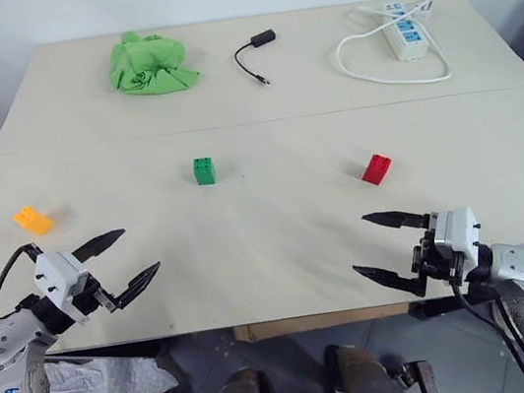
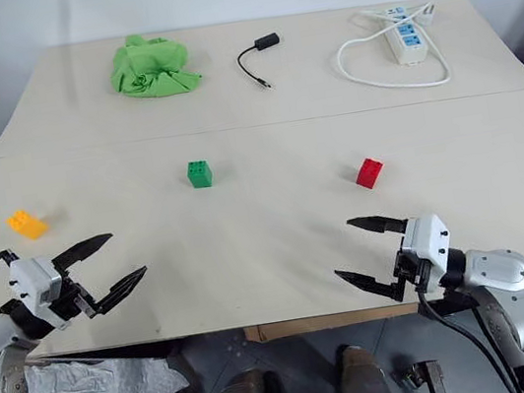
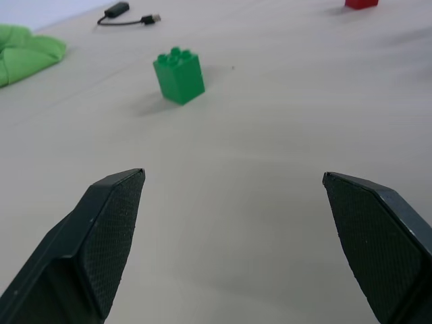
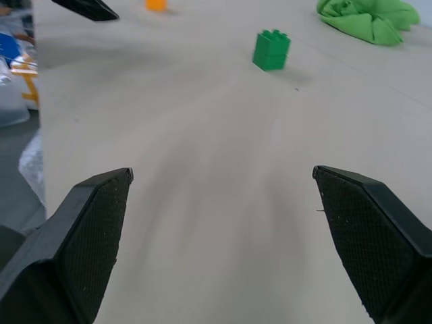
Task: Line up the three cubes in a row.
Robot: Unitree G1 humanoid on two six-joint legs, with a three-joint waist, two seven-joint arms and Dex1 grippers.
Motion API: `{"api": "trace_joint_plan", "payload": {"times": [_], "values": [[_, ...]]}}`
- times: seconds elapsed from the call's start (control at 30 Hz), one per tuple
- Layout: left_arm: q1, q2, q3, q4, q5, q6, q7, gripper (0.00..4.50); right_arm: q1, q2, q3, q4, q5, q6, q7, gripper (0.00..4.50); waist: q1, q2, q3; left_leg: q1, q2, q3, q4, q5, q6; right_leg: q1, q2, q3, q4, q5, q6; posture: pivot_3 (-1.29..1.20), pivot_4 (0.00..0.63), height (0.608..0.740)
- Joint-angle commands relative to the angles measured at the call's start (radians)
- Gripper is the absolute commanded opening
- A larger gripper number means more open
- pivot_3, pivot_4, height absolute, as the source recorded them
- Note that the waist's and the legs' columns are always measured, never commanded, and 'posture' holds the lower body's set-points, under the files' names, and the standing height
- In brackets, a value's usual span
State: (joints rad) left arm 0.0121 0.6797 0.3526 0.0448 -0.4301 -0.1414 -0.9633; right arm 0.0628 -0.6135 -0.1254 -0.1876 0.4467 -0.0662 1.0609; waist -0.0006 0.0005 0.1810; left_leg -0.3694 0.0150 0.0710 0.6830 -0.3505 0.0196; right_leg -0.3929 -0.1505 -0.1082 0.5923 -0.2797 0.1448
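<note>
- Left eye view showed the orange-yellow cube (image 1: 32, 220) far left, green cube (image 1: 204, 171) middle, red cube (image 1: 375, 168) right, well apart on the tabletop (image 1: 279, 244).
- Left pincer (image 1: 118, 262) and right pincer (image 1: 380, 246) stood apart, empty; lining-up looked unstarted.

In the left wrist view the red cube (image 3: 361, 3) is cut by the picture's edge, and so is the green cloth (image 3: 27, 50). In the right wrist view the orange cube (image 4: 156, 4) is cropped, and the left claw (image 4: 86, 8) shows one fingertip.
</note>
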Motion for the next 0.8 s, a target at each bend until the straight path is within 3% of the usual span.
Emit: {"api": "trace_joint_plan", "payload": {"times": [0.03, 0.23, 0.33, 0.47, 0.57, 0.67, 0.8], "values": [[0.027, -0.006, 0.006, -0.04, -0.015, 0.001, -0.003, 4.49, -0.009, 0.012, -0.021, -0.002, -0.005, -0.03, -0.024, 4.5, 0.0, 0.0, 0.0, 0.0, 0.0, 0.0, 0.0, 0.0, 0.0, 0.0, 0.0, 0.0, 0.0, 0.0, 0.0, 0.0, 0.15, 0.74], [0.026, -0.007, -0.015, -0.129, -0.134, 0.176, -0.019, 4.49, 0.003, 0.023, -0.078, 0.002, 0.039, 0.003, -0.088, 4.5, 0.002, 0.0, 0.0, 0.0, 0.001, 0.0, 0.0, 0.0, 0.0, 0.0, 0.0, 0.0, 0.0, 0.0, 0.0, 0.0, 0.15, 0.74], [0.007, -0.007, -0.075, -0.224, -0.181, 0.274, -0.036, 4.49, 0.039, 0.028, -0.197, 0.055, 0.077, 0.014, -0.151, 4.5, 0.01, 0.0, 0.0, 0.0, 0.0, -0.001, 0.0, 0.0, 0.0, 0.0, 0.0, 0.0, 0.0, 0.0, 0.0, 0.0, 0.15, 0.74], [-0.021, -0.039, -0.16, -0.302, -0.17, 0.278, -0.061, 4.49, 0.064, 0.031, -0.295, 0.175, 0.065, -0.032, -0.175, 4.5, 0.022, 0.0, 0.0, 0.0, -0.001, -0.001, 0.0, 0.0, 0.001, 0.001, 0.0, 0.001, 0.0, 0.0, 0.0, 0.0, 0.15, 0.74], [-0.027, -0.04, -0.244, -0.3, -0.084, 0.184, -0.129, 4.49, 0.057, 0.023, -0.303, 0.228, 0.056, -0.044, -0.159, 4.5, 0.019, 0.001, -0.001, 0.001, -0.003, 0.001, 0.0, 0.0, 0.0, 0.001, 0.002, 0.001, -0.001, 0.0, 0.0, 0.0, 0.15, 0.74], [-0.038, -0.066, -0.243, -0.286, -0.105, 0.2, -0.103, 4.49, 0.027, 0.012, -0.282, 0.241, 0.045, -0.049, -0.145, 4.5, 0.003, 0.002, -0.001, 0.001, -0.002, 0.005, 0.0, 0.0, 0.0, 0.0, 0.003, 0.002, 0.0, 0.0, -0.001, 0.0, 0.15, 0.74], [-0.056, -0.089, -0.236, -0.252, -0.099, 0.189, -0.092, 4.49, -0.146, -0.023, -0.197, 0.297, 0.002, 0.021, -0.134, 4.5, -0.007, 0.002, -0.001, 0.003, -0.001, 0.004, 0.0, 0.0, 0.0, 0.0, 0.002, 0.003, 0.001, 0.0, -0.001, 0.0, 0.15, 0.74]]}}
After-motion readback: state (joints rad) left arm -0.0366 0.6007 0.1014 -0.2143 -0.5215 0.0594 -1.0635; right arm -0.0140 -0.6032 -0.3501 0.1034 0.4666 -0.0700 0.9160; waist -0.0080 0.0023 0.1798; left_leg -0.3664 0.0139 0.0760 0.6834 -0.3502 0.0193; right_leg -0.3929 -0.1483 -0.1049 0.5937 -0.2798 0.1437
